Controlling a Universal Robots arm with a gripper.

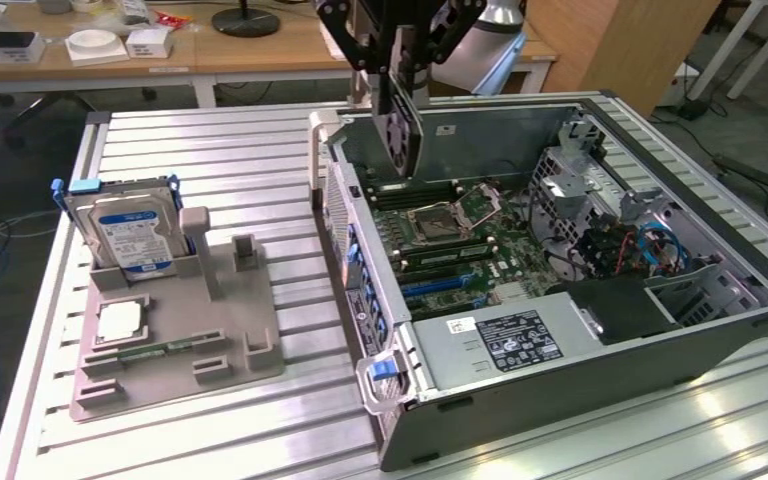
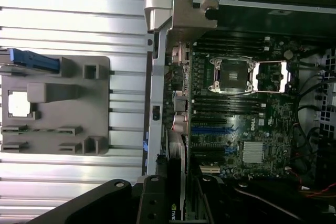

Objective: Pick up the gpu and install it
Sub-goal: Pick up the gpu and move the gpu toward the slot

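Pincer [image 1: 400, 72] with gpu [image 1: 400, 132] over open computer case [image 1: 584, 395], blue-labelled hard drive [image 1: 131, 235] apart

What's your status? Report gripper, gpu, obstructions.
Gripper shut on gpu. Card hangs on edge above open computer case. Nothing between it and motherboard.

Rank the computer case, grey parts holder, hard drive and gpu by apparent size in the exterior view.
1. computer case
2. grey parts holder
3. hard drive and gpu: not ranked, as the gpu hangs turned partly edge-on.
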